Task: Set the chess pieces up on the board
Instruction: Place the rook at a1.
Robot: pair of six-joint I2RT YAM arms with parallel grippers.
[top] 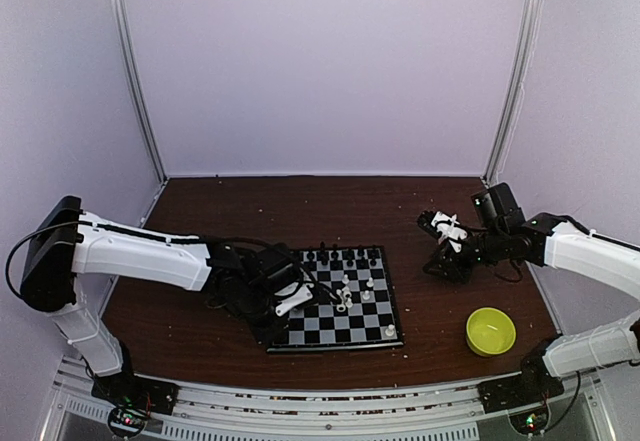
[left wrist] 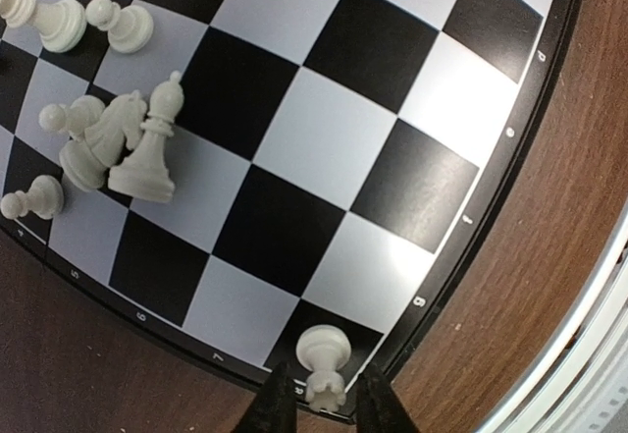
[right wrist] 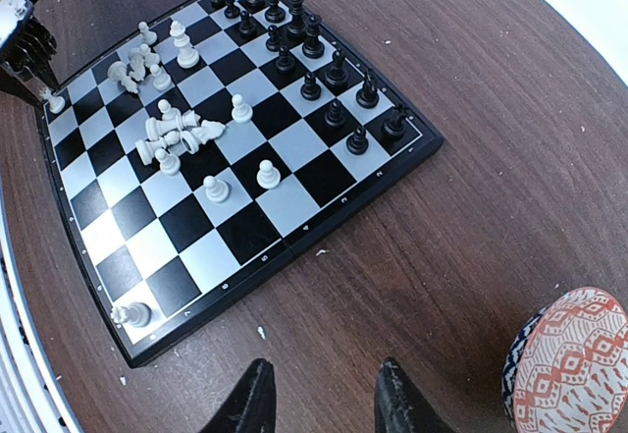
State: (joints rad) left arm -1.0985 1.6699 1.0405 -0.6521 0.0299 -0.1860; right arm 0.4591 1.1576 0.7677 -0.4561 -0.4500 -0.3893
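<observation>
The left arm (top: 140,251) reaches in from 9 o'clock to the 7 o'clock corner of the board (top: 330,329). Its wrist view shows the left jaws slightly apart on either side of a white rook (left wrist: 324,364), which stands upright on that corner square. A sliver of gap shows on each side, so the rook seems to stand free rather than gripped.

The board lies flat near the middle of the table (top: 300,206). Along its 12 o'clock edge the black pieces (top: 345,257) stand in two full rows, so that half looks finished. White is barely begun. A second rook (top: 388,332) stands on the 5 o'clock corner, but most of the white pieces (top: 347,294) sit mid-board. Several are toppled in a heap and a few pawns stand on stray squares. All of these need sorting onto the two rows at the 6 o'clock edge.

At 2 o'clock off the board, the right arm (top: 590,251) hovers with the right jaws apart and empty. A yellow-green bowl (top: 491,331) with a red-patterned outside lies at 4 o'clock.
</observation>
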